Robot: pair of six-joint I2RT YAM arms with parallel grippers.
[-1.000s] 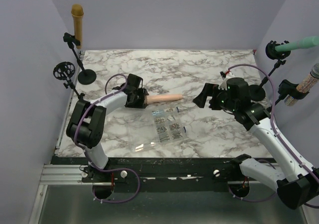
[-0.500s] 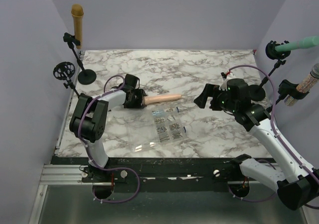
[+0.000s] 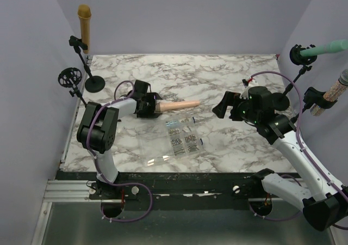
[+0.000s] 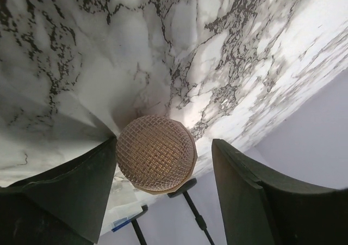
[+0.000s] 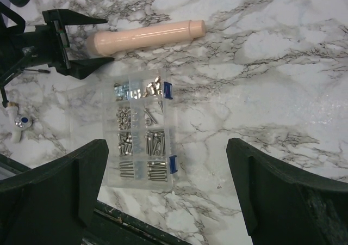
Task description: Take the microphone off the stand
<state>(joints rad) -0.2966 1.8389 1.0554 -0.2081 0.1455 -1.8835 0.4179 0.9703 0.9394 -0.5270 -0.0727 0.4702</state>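
Microphone position: the peach microphone (image 3: 179, 106) lies flat on the marble table (image 3: 217, 73), left of centre, clear of every stand
Long axis: left to right in the top view, right end slightly farther from the arm bases
Heading: mesh head (image 4: 156, 153) toward the left arm, plain butt end toward the right arm
Left gripper (image 3: 157, 106): low at the table, fingers apart on either side of the mesh head; one finger just beside it, a visible gap to the other
Right gripper (image 3: 221, 104): above the table right of centre, fingers spread wide, nothing between them
Microphone count: four; the peach one, a tan microphone (image 3: 84, 19) back left, a green microphone (image 3: 329, 48) and a glittered microphone (image 3: 338, 88) at the right
Stand count: four, two at each side edge; three carry a microphone, the fourth is the ring-clip stand (image 3: 69, 77)
Parts box (image 3: 182, 137): one, clear, holding screws, near the microphone on its near side, not touching
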